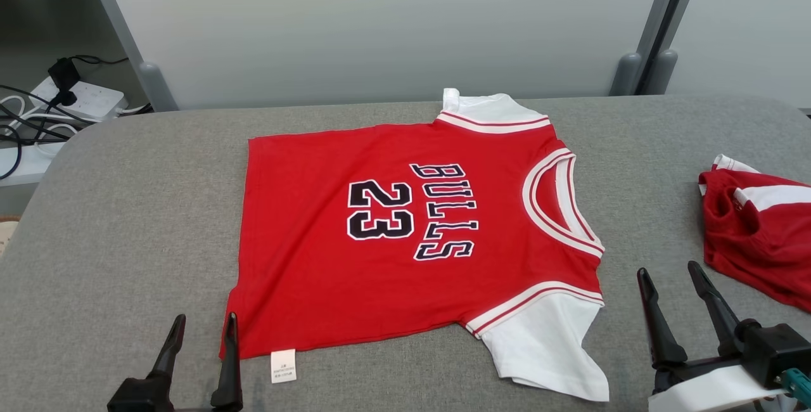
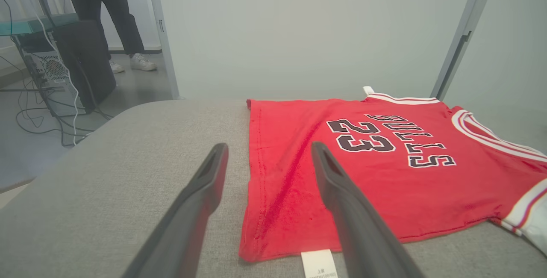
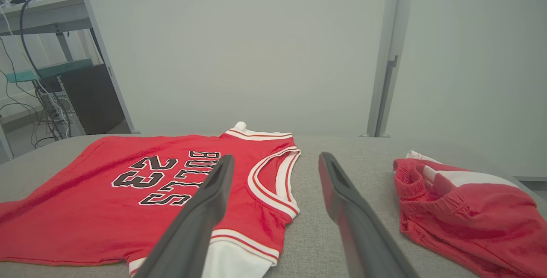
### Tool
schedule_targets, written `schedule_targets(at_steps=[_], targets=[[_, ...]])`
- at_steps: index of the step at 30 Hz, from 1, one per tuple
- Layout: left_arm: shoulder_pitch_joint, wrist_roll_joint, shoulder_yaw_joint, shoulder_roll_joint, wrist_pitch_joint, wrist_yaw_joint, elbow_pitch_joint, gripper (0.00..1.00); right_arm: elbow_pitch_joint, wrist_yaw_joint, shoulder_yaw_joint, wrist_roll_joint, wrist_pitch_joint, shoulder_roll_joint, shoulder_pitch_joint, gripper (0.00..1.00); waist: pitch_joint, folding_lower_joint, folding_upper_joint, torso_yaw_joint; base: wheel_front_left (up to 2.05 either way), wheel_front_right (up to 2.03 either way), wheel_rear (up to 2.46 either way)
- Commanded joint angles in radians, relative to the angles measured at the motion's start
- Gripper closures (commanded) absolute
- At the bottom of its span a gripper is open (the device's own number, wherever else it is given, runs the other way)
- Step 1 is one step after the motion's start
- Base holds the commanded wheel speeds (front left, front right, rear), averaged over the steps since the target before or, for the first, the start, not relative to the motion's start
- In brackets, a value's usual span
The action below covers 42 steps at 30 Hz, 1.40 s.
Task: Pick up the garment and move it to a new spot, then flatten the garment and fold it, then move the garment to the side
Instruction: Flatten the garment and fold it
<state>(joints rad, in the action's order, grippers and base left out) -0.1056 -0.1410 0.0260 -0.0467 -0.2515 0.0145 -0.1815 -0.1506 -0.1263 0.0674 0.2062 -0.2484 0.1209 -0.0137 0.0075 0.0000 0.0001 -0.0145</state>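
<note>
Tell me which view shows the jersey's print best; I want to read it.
The head view: the print lies whole, seen from above. The left wrist view shows it slanted; in the right wrist view an end effector finger covers its edge.

Head view: from above, looking down on the grey table [image 1: 114, 222]. Wrist views: low, close to its surface, facing the wall [image 3: 256, 55]. All share the red jersey [image 1: 304, 285].

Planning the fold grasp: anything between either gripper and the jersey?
Nothing visible. The jersey lies flat on the grey pad. The open left gripper is at its hem corner; the open right gripper sits beside the near sleeve, bare pad between. The crumpled red garment lies further right, apart from the jersey.
</note>
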Motion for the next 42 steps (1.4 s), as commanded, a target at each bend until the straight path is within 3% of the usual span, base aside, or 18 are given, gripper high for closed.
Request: schedule_targets(at_steps=[1, 11, 25, 31, 42], targets=[[0.012, 0.008, 0.022, -0.004, -0.01, -0.014, 0.031, 0.0, 0.03, -0.004, 0.005, -0.02, -0.013, 0.003, 0.012, 0.0, -0.001, 0.0, -0.0001, -0.003, 0.0, 0.0, 0.0], [0.008, -0.002, 0.01, -0.004, -0.01, -0.035, 0.039, 0.0, 0.033, -0.004, -0.024, -0.059, -0.013, -0.014, 0.005, 0.0, 0.0, 0.0, -0.0001, -0.009, 0.0, 0.0, 0.0], [0.021, -0.003, 0.009, -0.004, -0.01, -0.021, 0.031, 0.0, 0.025, -0.004, -0.013, -0.049, -0.013, -0.019, 0.014, 0.0, 0.006, 0.0, -0.0001, -0.011, 0.0, 0.0, 0.0], [0.025, -0.01, 0.006, -0.004, -0.01, -0.011, 0.02, 0.0, -0.182, -0.004, 0.093, 0.027, -0.013, 0.003, 0.003, 0.0, 0.011, 0.0, -0.0001, -0.009, 0.0, 0.0, 0.0], [0.046, -0.016, 0.002, -0.004, -0.01, 0.002, 0.008, 0.0, -0.347, -0.004, 0.204, 0.084, -0.013, 0.016, 0.055, 0.0, 0.044, 0.0, -0.0001, -0.001, 0.0, 0.0, 0.0]])
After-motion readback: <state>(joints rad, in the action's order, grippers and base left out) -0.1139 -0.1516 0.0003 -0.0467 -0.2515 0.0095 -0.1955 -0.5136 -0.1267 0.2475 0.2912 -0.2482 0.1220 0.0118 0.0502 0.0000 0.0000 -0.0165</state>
